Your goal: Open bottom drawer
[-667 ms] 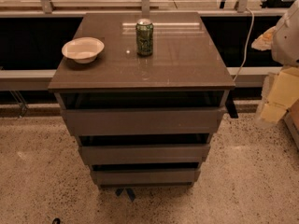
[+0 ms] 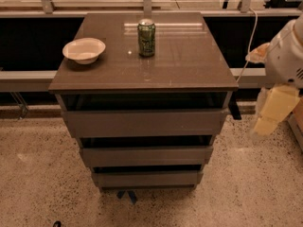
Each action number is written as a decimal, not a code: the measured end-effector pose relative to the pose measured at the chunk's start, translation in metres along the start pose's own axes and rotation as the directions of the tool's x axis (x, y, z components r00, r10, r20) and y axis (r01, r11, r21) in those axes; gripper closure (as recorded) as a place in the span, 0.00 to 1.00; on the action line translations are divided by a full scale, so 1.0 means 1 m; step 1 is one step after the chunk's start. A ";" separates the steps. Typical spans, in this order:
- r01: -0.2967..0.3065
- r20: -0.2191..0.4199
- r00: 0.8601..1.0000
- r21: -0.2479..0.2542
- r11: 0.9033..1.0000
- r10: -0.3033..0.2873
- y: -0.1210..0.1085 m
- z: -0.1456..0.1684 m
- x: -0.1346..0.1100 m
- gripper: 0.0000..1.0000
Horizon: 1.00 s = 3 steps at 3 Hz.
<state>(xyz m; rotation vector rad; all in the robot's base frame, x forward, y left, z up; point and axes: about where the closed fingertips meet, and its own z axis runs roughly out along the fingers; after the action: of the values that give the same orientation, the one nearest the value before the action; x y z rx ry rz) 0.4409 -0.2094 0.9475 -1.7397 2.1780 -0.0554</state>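
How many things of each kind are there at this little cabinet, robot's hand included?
Drawers: 3, the top drawer, middle drawer and bottom drawer
Bowls: 1, the white bowl on the cabinet top
Cans: 1, the green can, upright on that top
Grippers: 1, the gripper at the right, beside the cabinet, touching no drawer
Total: 6

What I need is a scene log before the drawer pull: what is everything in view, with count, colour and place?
cabinet: one, grey-brown, centre
bowl: one, white, left on the cabinet top
can: one, green, rear middle of the top
upper drawers: two, grey-brown, stacked under the top
bottom drawer: one, grey-brown, lowest front
cable: one, white, behind the cabinet's right rear corner
arm: one, white, right edge
tool: one, cream-yellow, below the arm, right of the cabinet, apart from it
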 end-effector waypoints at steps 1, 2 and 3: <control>0.082 0.121 0.990 -0.023 0.996 -0.079 0.039 0.051 -0.008 0.00; 0.123 0.139 0.983 -0.011 0.992 -0.120 0.058 0.079 0.002 0.00; 0.123 0.138 0.983 -0.011 0.992 -0.120 0.058 0.079 0.002 0.00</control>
<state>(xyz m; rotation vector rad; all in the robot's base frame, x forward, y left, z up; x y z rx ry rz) 0.4093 -0.1821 0.8582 -1.8292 1.9802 0.0544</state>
